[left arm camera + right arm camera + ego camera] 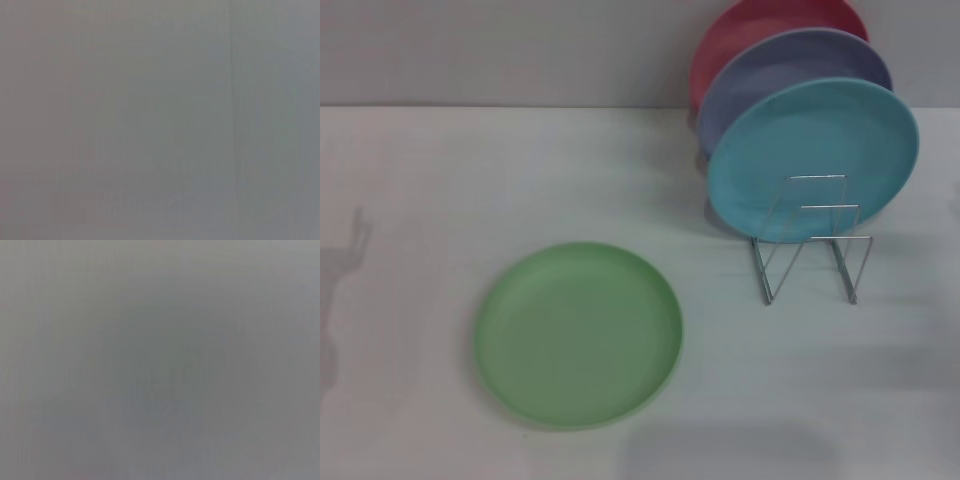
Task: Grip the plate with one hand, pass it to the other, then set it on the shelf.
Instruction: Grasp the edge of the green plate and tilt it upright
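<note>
The plate (578, 335) is plain light green, matte; the rack (812, 240) is thin silver wire; in it stand a turquoise-blue plate (813, 160), a lavender plate (790, 75) and a pinkish-red plate (750, 25); the table (470, 170) is white; both wrist views show only flat grey.

My right wrist camera is showing me only a plain, even grey surface (160, 360) filling the whole view; a slightly darker, soft-edged patch is sitting near its middle; I am making out no edge, object or part of my tool there.
</note>
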Robot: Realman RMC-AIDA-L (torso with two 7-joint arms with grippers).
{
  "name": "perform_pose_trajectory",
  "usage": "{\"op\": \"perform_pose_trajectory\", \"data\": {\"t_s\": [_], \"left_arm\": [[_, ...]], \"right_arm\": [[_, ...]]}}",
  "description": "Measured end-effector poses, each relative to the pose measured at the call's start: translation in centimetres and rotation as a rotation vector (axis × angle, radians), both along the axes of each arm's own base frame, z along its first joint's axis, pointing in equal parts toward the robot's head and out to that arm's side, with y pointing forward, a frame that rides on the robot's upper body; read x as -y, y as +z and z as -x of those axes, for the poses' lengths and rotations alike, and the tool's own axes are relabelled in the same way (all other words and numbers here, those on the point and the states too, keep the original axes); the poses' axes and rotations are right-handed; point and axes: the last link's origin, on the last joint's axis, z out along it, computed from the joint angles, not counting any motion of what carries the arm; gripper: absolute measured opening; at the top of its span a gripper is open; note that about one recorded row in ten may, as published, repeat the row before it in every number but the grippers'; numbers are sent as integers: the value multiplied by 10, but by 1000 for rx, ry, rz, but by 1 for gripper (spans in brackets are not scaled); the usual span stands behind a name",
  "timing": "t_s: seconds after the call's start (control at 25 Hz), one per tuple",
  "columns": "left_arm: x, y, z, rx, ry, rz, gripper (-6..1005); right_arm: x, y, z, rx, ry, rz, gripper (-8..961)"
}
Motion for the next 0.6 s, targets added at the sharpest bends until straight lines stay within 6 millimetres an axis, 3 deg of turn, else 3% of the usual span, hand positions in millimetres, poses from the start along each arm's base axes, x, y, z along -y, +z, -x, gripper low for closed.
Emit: {"op": "perform_pose_trajectory", "data": {"t_s": [0.44,0.6], "left_arm": [[0,-1,-1,-5,-6,9,773],[-2,-10,-8,-27,-46,71,769]], "right_arm": [[1,0,0,0,0,0,833],[1,0,0,1,6,-2,833]]}}
